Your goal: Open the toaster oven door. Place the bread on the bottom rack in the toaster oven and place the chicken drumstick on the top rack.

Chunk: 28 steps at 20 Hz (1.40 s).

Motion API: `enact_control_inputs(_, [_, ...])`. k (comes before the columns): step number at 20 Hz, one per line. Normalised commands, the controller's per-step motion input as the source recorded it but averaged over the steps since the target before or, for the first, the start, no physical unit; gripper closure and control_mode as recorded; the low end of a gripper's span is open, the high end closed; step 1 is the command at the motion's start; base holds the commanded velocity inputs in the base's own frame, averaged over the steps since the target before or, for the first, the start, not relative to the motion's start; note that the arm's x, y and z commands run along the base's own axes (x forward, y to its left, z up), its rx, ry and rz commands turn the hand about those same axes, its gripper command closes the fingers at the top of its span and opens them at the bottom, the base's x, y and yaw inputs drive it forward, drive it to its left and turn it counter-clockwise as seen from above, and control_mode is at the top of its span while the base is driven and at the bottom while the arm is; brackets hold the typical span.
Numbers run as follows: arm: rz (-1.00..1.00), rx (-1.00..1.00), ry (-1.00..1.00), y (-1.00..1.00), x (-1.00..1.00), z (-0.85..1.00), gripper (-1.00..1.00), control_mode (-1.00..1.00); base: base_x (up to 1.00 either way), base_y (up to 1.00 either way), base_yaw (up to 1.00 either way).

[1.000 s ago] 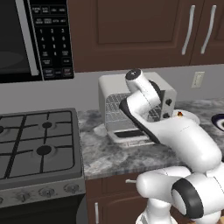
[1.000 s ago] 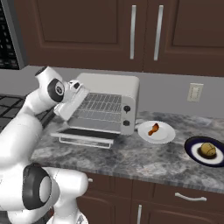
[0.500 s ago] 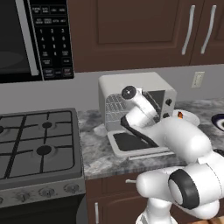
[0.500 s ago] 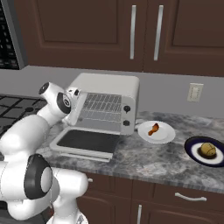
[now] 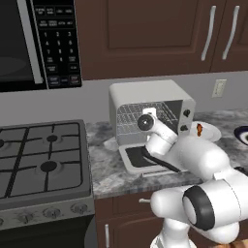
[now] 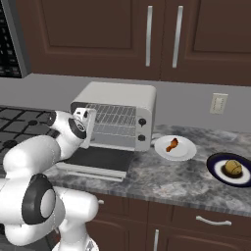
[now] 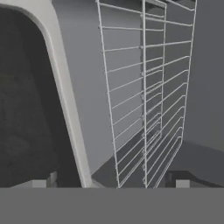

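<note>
Toaster oven: smooth off-white shell, satin; its door dark glossy glass; racks thin silvery wire; desk mottled grey stone, polished; cabinets dark matt wood, metal handles

The microwave keypad carries small white markings, too blurred to read; nothing else bears text

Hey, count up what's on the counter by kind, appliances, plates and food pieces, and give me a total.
Appliances: 1, the toaster oven with its door dropped open
Plates: 2, a white plate and a dark plate
Food pieces: 2, the chicken drumstick and a round bread piece
Total: 5
</note>
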Motion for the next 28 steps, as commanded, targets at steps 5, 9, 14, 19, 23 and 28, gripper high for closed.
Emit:
enact_control_inputs(5, [-0.03,-0.06,0.0,0.17,0.29,0.0,-1.0,-1.0,0.0,0.0,0.0])
enact_control_inputs(9, [0.0,-0.05,-0.02,0.02,0.27,0.0,-1.0,-1.0,0.0,0.0,0.0])
enact_control_inputs(14, [0.0,-0.03,-0.02,-0.13,0.61,-0.05,-1.0,-1.0,0.0,0.0,0.0])
enact_control_inputs(19, [0.0,0.0,-0.07,-0.13,0.36,-0.18,-1.0,-1.0,0.0,0.0,0.0])
enact_control_inputs(23, [0.0,0.0,-0.07,-0.02,0.33,-0.25,-1.0,-1.0,0.0,0.0,0.0])
enact_control_inputs(28, [0.0,0.0,0.0,0.0,0.34,-0.5,-1.0,-1.0,0.0,0.0,0.0])
